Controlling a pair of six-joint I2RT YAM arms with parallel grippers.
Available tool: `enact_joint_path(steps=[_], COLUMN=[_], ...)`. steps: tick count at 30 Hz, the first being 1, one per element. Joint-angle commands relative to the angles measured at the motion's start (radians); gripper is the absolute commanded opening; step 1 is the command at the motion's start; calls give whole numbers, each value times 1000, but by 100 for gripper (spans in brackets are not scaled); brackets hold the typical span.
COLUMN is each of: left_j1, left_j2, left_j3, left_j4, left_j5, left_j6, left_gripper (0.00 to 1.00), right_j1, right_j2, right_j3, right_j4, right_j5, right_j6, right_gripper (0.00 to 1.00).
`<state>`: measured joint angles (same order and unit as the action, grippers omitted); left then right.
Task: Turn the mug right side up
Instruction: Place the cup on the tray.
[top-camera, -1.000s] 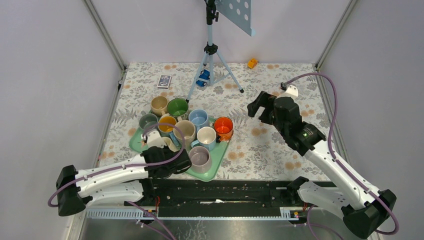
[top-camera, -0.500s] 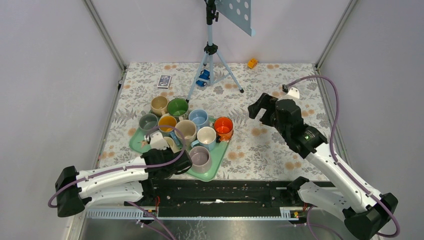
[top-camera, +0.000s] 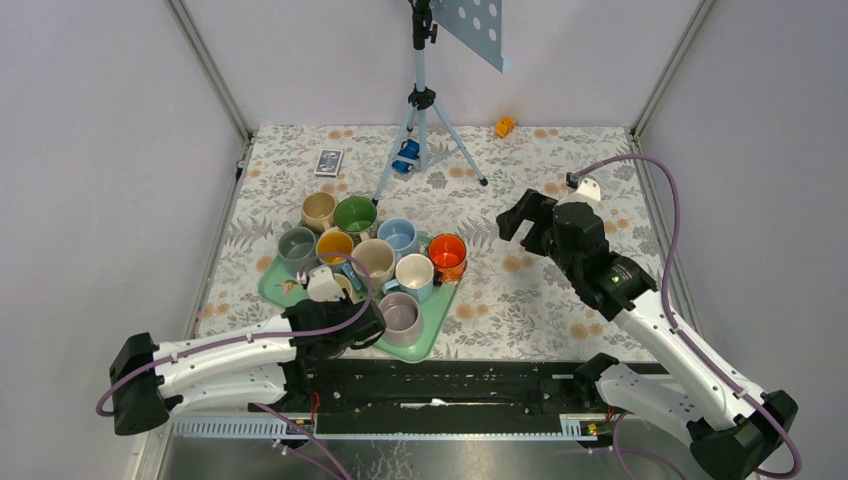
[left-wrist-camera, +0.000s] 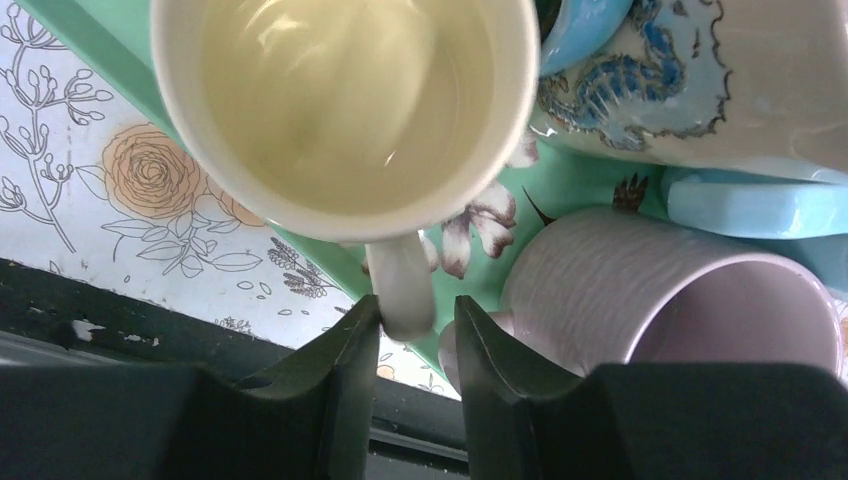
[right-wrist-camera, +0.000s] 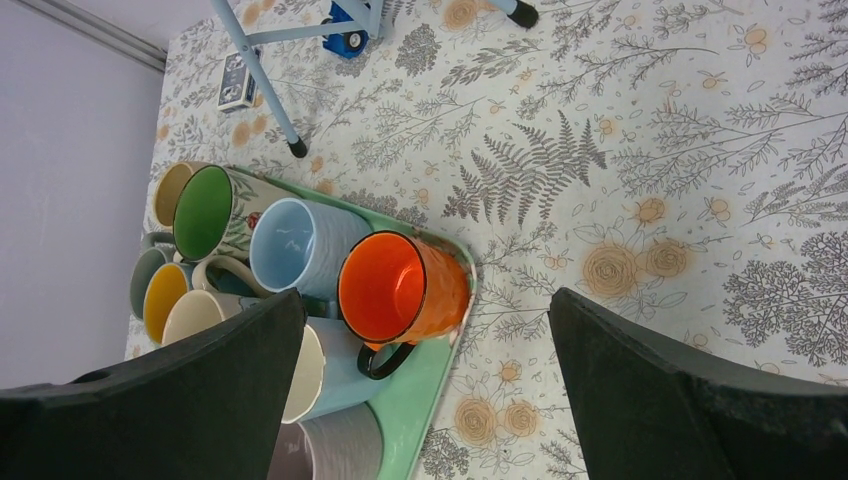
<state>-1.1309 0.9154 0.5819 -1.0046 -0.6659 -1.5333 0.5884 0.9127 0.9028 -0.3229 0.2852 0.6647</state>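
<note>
A cream mug (left-wrist-camera: 340, 100) stands on the green tray (left-wrist-camera: 560, 190) with its mouth open toward the left wrist camera. Its handle (left-wrist-camera: 400, 290) points at my left gripper (left-wrist-camera: 415, 320), whose fingers are opening around it. In the top view this mug (top-camera: 343, 289) sits at the tray's near left corner under my left gripper (top-camera: 335, 300). My right gripper (top-camera: 520, 215) is wide open and empty, hovering above the table to the right of the tray (top-camera: 425, 340). It also shows in the right wrist view (right-wrist-camera: 425, 300).
Several upright mugs crowd the tray: a lilac one (top-camera: 400, 317) right beside the cream mug, an orange one (top-camera: 447, 255), light blue (top-camera: 398, 236), green (top-camera: 354, 214) and others. A tripod (top-camera: 422, 100) stands behind the tray. A card box (top-camera: 328, 161) and an orange brick (top-camera: 505, 126) lie at the back.
My left gripper has shifted down and slightly right with the cream mug. My right arm has barely moved.
</note>
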Motion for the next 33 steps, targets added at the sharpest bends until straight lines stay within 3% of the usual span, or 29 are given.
enact_joint_path(steps=[1, 11, 22, 26, 33], left_j1=[-3, -1, 0, 0, 3], left_j2=[-28, -55, -101, -99, -19], left_j3=[2, 31, 220, 328, 521], left_j4=[31, 20, -140, -153, -23], left_j5=[36, 18, -33, -70, -100], left_j6=[16, 8, 85, 172, 418], left_gripper=[38, 42, 54, 65, 97], right_j1=[2, 2, 1, 2, 2], right_j2=[-22, -27, -11, -8, 5], right_j3=[-11, -15, -11, 0, 33], right_j4=[32, 35, 44, 44, 32], right_j5=[-11, -16, -27, -19, -13], right_j6=[18, 18, 13, 6, -7], right_gripper=[100, 100, 100, 100, 100])
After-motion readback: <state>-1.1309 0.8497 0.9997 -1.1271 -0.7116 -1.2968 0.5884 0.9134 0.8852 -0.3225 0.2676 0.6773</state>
